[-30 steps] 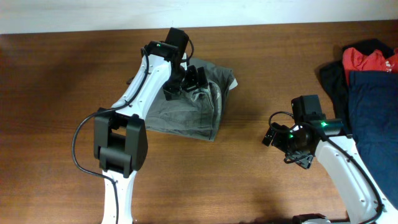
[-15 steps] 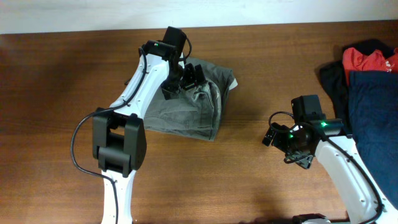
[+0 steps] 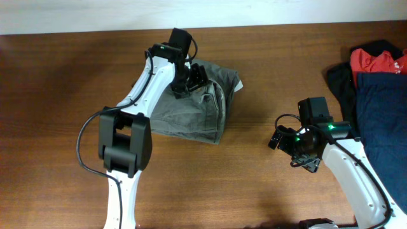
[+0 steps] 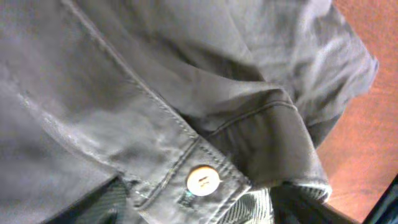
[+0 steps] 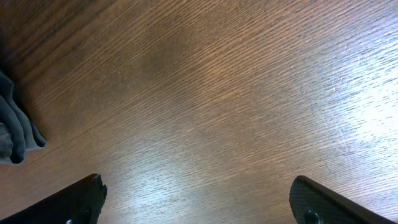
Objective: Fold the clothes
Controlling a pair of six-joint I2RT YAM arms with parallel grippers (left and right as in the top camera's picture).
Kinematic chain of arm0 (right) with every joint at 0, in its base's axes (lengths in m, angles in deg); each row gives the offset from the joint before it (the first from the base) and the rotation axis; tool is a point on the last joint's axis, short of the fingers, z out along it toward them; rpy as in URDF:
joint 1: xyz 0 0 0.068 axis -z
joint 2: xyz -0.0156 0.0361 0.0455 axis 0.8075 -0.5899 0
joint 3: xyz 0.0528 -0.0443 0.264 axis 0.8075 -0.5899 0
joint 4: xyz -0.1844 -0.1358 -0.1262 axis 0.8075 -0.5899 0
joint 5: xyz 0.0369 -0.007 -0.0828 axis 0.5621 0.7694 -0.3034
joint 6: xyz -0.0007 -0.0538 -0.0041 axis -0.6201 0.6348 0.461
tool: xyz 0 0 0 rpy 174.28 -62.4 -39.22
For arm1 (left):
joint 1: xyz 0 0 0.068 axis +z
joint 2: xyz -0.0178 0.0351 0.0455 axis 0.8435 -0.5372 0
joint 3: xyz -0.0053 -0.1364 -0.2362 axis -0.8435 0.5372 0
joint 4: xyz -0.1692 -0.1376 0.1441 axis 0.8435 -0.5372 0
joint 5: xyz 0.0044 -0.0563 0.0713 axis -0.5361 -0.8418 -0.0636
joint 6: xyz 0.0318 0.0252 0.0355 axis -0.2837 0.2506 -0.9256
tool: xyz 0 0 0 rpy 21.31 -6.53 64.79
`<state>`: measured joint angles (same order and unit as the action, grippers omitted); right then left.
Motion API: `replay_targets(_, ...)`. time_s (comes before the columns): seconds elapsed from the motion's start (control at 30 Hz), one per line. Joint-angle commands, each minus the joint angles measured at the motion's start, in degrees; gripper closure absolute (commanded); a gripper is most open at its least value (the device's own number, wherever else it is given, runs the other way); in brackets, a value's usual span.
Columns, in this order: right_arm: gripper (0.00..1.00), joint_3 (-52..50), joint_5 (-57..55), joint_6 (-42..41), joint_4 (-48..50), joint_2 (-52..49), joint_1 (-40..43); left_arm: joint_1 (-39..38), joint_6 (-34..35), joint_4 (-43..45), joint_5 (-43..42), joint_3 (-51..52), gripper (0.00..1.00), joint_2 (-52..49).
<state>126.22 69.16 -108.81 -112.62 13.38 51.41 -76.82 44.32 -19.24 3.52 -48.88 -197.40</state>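
Observation:
The grey-olive clothes point(image 3: 191, 111) lie partly folded on the wooden table point(image 3: 267, 70), left of centre. My left gripper point(image 3: 191, 76) is down in the garment's far part, near the waistband. The left wrist view is filled with this fabric: the waistband seam and a small pale button point(image 4: 203, 180) lie right at the jaws. The fingers are buried in cloth and well open, but I cannot tell whether they are closing. My right gripper point(image 3: 278, 138) is open and empty over bare wood point(image 5: 199, 199), to the right of the garment. A corner of grey cloth point(image 5: 12, 134) shows at its left edge.
A navy blue garment point(image 3: 381, 121), a red garment point(image 3: 375, 60) and a black cloth point(image 3: 340, 79) are piled at the table's right edge. The table's far edge meets a white wall point(image 3: 286, 9).
My left gripper has moved a little toward the table's far edge and deeper into the garment's top. The right arm has not moved.

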Motion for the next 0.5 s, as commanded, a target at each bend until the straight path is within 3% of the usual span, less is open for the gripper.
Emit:
replay_targets(0.0, 0.01, -0.17, 0.31, -0.26, 0.07, -0.02, 0.22, 0.2, 0.31, 2.54, -3.1, -0.26, 0.5, -0.68)
replay_targets(0.2, 0.01, -0.17, 0.31, -0.26, 0.07, -0.02, 0.22, 0.2, 0.31, 5.27, -7.19, -0.26, 0.72, -0.63)
replay_targets(0.47, 0.01, -0.17, 0.31, -0.26, 0.07, -0.02, 0.22, -0.2, -1.01, 10.97, -12.04, -0.55, 0.72, -0.61)
